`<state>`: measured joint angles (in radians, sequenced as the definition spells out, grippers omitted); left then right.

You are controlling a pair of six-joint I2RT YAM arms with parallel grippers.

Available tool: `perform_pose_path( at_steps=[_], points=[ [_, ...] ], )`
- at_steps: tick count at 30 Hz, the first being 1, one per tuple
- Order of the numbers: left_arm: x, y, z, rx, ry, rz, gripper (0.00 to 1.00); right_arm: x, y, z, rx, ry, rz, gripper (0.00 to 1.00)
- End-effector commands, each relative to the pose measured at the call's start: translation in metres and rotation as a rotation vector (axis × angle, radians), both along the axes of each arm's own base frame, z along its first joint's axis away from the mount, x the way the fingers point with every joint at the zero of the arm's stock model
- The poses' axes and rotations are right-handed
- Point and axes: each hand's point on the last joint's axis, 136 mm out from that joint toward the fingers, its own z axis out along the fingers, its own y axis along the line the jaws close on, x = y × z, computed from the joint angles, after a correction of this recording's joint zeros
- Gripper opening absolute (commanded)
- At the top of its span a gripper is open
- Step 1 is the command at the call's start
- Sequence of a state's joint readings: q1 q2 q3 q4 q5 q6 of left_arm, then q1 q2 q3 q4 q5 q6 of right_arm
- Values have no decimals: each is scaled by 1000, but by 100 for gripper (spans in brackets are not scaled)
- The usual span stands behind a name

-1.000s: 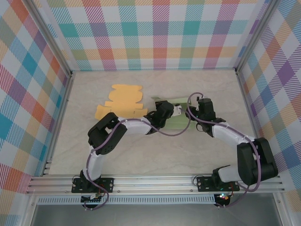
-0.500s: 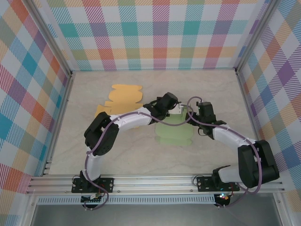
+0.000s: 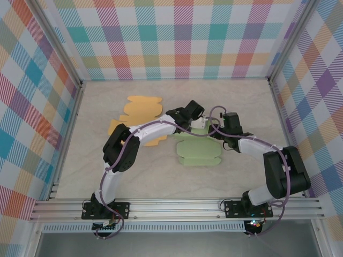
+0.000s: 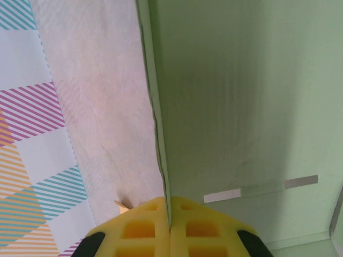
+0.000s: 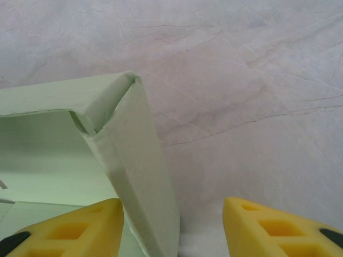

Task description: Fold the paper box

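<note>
box: green paper box (image 3: 199,152), partly folded, base flat on the table (image 3: 241,96)
box location: mid-table, a bit right of centre, in front of both grippers; near side free of the arms
box long axis: runs left-right across the table, slight tilt, right end a little nearer the arm bases
box facing: open side up; the far edge is the worked side, with a wall standing up there
box corner: in the right wrist view (image 5: 48,160) a folded wall meets another at a raised corner, inside of the box to the left
left gripper: (image 3: 199,123) at the far edge of the box; fingers pressed together (image 4: 170,230), with the thin edge of a green panel (image 4: 241,107) running into the seam between them, so pinched on the box
left arm pose: up from its base, elbow bent at centre-left, forearm stretched right and away to the box's far edge
right gripper: (image 3: 218,134) at the far right corner of the box; fingers apart (image 5: 174,214), the folded wall between them close to one finger, not squeezed
right arm pose: elbow out to the right, forearm reaching left and away, wrist close to the left gripper
other: orange flat blanks (image 3: 140,112) left of the box, partly under the left forearm
</note>
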<state>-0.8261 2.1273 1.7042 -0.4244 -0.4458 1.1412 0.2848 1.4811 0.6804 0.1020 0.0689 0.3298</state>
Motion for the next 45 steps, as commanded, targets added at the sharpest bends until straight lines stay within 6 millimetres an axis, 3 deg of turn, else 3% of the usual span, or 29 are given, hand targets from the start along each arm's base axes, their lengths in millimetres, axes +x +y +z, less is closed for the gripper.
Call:
perform_pose_path(
  at_steps=[1, 13, 24, 28, 32, 34, 37, 40, 45],
  points=[
    [-5, 4, -10, 9, 11, -15, 0, 12, 5, 5, 9, -34, 22, 52],
    [-3, 0, 0, -48, -45, -2, 0, 16, 7, -9, 7, 13, 15, 43],
    [0, -5, 21, -134, -88, 31, 0, 8, -7, -20, -99, 63, -41, 34],
    [1, -6, 24, -152, -93, 42, 0, 6, -11, -22, -133, 71, -61, 24],
    [1, -5, 27, -182, -99, 62, 0, 8, -13, -25, -157, 85, -79, 3],
    [2, -4, 30, -201, -107, 81, 0, 9, -13, -27, -176, 92, -84, 0],
    [5, -2, 41, -259, -132, 133, 13, 9, -12, -27, -197, 85, -84, 0],
    [9, 4, 63, -344, -182, 209, 32, 8, -12, -23, -198, 61, -85, 0],
    [2, 26, 103, -501, -246, 339, 47, 6, -11, -13, -177, 3, -77, 0]
  ],
)
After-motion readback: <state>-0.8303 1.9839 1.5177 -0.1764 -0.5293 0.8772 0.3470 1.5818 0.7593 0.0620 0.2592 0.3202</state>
